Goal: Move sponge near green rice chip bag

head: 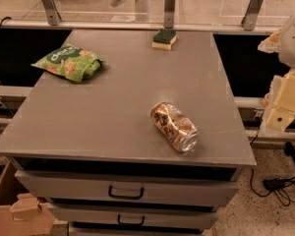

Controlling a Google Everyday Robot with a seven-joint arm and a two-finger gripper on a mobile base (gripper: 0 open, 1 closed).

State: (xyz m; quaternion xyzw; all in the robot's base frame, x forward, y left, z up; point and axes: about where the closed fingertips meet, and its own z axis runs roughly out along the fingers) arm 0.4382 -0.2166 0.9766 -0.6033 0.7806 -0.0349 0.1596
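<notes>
The sponge (164, 38), a small block with a dark green top over pale yellow foam, lies at the far edge of the grey cabinet top (118, 102), right of centre. The green rice chip bag (69, 62) lies at the far left of the top, well apart from the sponge. My gripper (284, 107) shows as cream-coloured parts at the right edge of the view, off the right side of the cabinet and beside it, far from both things. It holds nothing that I can see.
A gold-brown patterned drink can (174, 127) lies on its side near the front right of the top. Drawers with dark handles (125, 193) sit below. A glass railing with metal posts (169, 6) runs behind. A cardboard box (14, 213) stands on the floor at the left, and cables (280, 186) lie at the right.
</notes>
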